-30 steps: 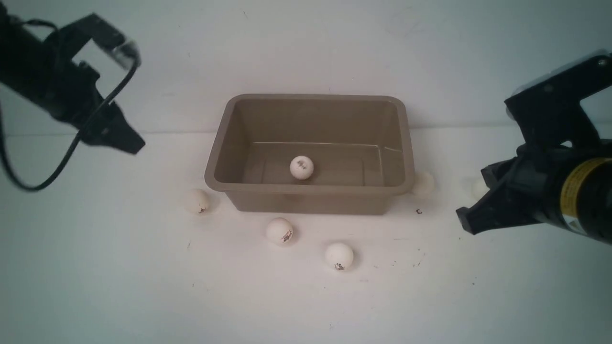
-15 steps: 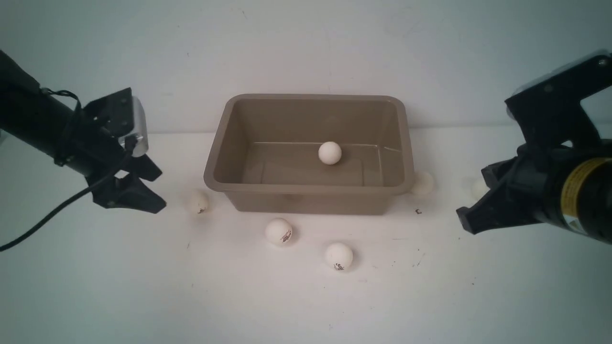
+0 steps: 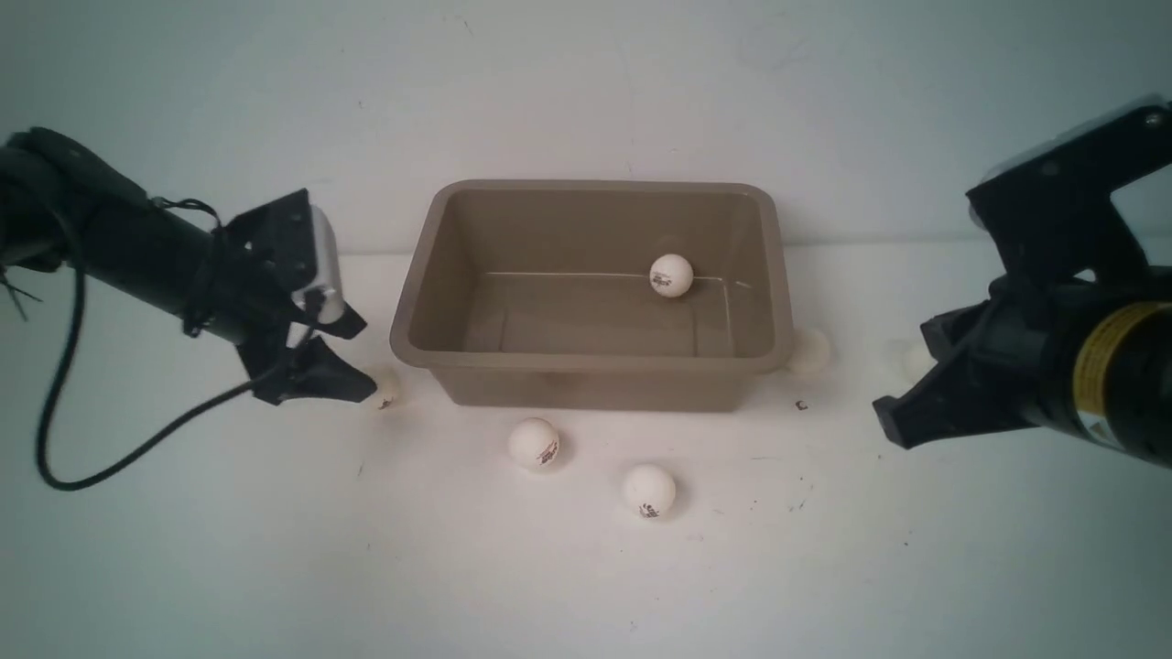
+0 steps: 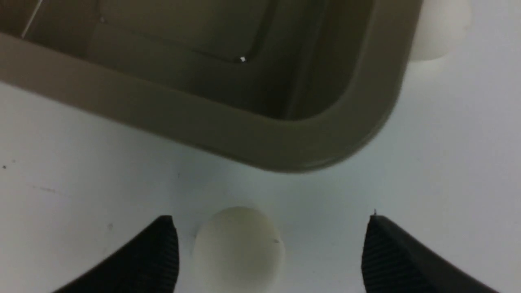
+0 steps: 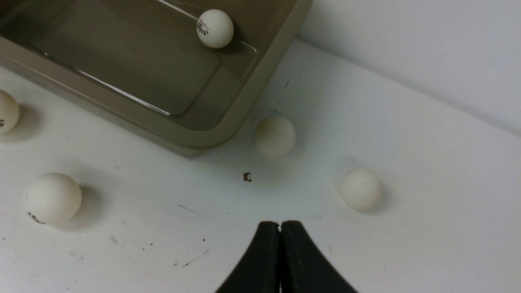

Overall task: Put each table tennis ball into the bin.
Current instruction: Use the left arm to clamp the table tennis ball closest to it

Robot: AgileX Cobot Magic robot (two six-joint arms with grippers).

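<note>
Ball lies ungripped between tips of the wide-spread left hand; right hand closed, empty.

Bin rim crowds ball; sides seemingly free.

L arm black w/ looping cable, silver block; R arm black, yellow label.

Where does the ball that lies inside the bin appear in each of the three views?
Front view: the ball is on the floor of the bin, by the far wall, toward the right.
Left wrist view: not in it; the part of the bin's inside seen there holds no ball.
Right wrist view: the ball is inside the bin, at the foot of a wall.
Shared landmark: the bin's brown rim, seen in all three views.
</note>
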